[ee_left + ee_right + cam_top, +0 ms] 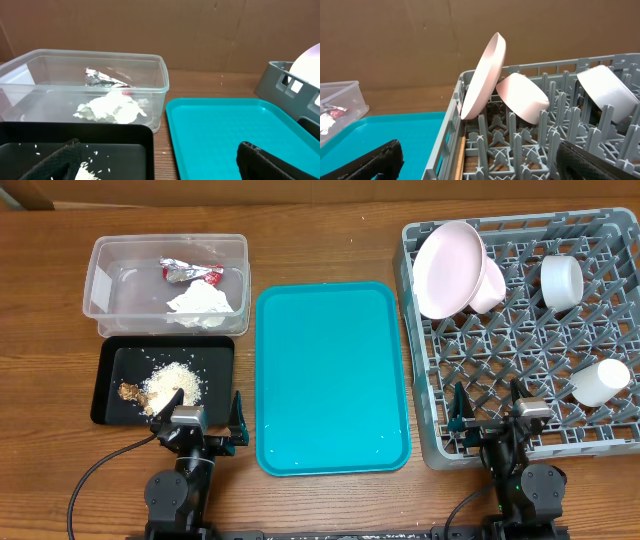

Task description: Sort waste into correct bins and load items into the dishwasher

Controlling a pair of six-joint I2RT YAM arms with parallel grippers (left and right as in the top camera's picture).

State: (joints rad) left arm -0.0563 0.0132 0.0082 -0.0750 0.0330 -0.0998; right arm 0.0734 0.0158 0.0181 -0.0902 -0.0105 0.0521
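Observation:
The clear tub [100, 275] holds the foil wrapper [190, 272] and white napkin [205, 304]; both also show in the left wrist view, wrapper [107, 78], napkin [112, 110]. The black tray [215, 390] holds rice crumbs [178, 382] and a brown lump [130, 391]. The grey rack [425, 370] holds a pink plate [447, 268], a pink bowl [522, 97], white cups [562, 280] [600, 382] and a chopstick [460, 157] along its left wall. My left gripper [202, 423] is open and empty at the black tray's front. My right gripper [492, 412] is open and empty over the rack's front edge.
The teal serving tray [330, 375] lies between the bins and the rack, with nothing on it but a few stray grains. A brown cardboard wall stands behind the table. The wooden table edge is at the far back, by the cardboard wall.

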